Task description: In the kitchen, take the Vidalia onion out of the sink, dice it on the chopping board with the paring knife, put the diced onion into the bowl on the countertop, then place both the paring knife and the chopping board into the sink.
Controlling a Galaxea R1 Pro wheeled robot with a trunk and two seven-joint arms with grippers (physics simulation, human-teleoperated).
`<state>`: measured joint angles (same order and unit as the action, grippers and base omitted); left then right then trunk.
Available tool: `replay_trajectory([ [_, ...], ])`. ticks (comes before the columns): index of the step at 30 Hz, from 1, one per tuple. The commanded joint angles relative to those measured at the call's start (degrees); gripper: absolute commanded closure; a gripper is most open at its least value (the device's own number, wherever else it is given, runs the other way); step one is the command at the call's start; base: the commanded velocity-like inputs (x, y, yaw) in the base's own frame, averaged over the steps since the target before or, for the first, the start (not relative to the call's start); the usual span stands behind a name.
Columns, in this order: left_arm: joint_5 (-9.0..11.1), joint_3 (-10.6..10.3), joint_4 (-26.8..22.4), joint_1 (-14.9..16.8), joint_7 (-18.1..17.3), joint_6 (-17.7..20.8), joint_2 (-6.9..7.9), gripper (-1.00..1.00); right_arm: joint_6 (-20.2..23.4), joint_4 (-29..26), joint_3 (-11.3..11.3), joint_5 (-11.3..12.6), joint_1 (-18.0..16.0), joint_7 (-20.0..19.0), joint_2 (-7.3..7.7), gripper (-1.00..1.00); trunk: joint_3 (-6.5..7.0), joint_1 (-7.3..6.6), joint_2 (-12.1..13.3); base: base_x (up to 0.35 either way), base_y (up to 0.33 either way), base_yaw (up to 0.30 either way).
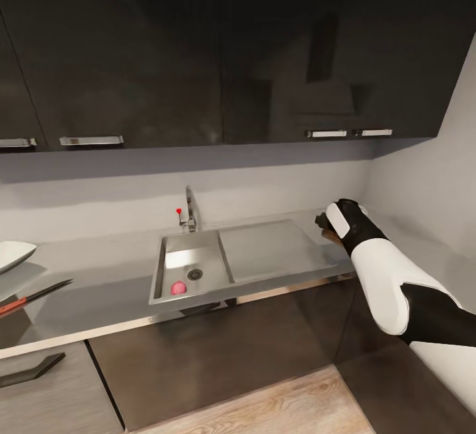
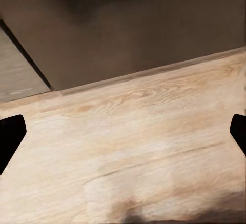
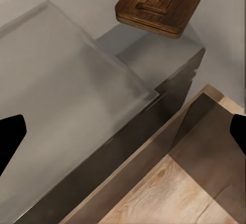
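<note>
The Vidalia onion, small and pinkish-red, lies in the sink beside the drain. The chopping board rests on the countertop just past the drainboard. In the head view only a brown sliver of the chopping board peeks out under my right gripper. My right gripper is open and hangs above the drainboard's corner, short of the board. The paring knife and the white bowl sit at the far left. My left gripper is open and empty over the wooden floor.
The chrome tap stands behind the basin. Dark wall cabinets hang above the worktop. A side wall closes the right end. Dark cabinet fronts sit below the counter, with wooden floor in front.
</note>
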<state>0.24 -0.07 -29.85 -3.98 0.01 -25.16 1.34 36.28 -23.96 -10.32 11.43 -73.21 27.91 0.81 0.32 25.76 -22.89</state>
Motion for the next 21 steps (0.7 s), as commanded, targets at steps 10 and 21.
replay_trajectory([
  [10, -0.15, -0.03, -21.86, -16.95, 0.24, -6.09, 0.14, -1.0, -0.06, 0.03, 0.09, 0.61, 0.0, 0.32, -0.01, -1.0, 0.0, 0.03, -0.02, 0.0, 0.0, 0.0],
  [21, -0.08, -0.07, -24.34, -20.23, 0.25, -6.13, 0.15, -1.0, 0.04, 0.93, 0.05, 0.57, 0.0, 0.4, 0.05, -1.0, 0.0, 0.03, -0.02, 0.0, 0.0, 0.0],
])
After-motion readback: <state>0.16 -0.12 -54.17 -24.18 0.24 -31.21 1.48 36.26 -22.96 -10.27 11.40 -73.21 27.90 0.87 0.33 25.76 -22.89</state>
